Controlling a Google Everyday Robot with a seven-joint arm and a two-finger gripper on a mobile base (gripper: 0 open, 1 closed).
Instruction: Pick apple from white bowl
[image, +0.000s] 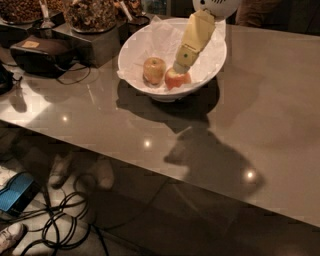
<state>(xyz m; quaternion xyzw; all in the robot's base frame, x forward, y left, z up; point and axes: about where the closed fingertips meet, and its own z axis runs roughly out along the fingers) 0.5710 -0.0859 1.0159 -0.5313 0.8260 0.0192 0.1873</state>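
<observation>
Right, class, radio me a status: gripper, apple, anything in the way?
Gripper open above the bowl, not yet down at the red apple. Apple not lifted, resting in the bowl. Second, paler apple close beside it.

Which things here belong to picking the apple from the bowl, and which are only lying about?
For the job: small red-orange apple, large white paper-lined bowl, cream gripper high over the bowl, above that apple.
Lying about: paler yellow-tan apple, black box, dark food containers, black floor cables.
</observation>
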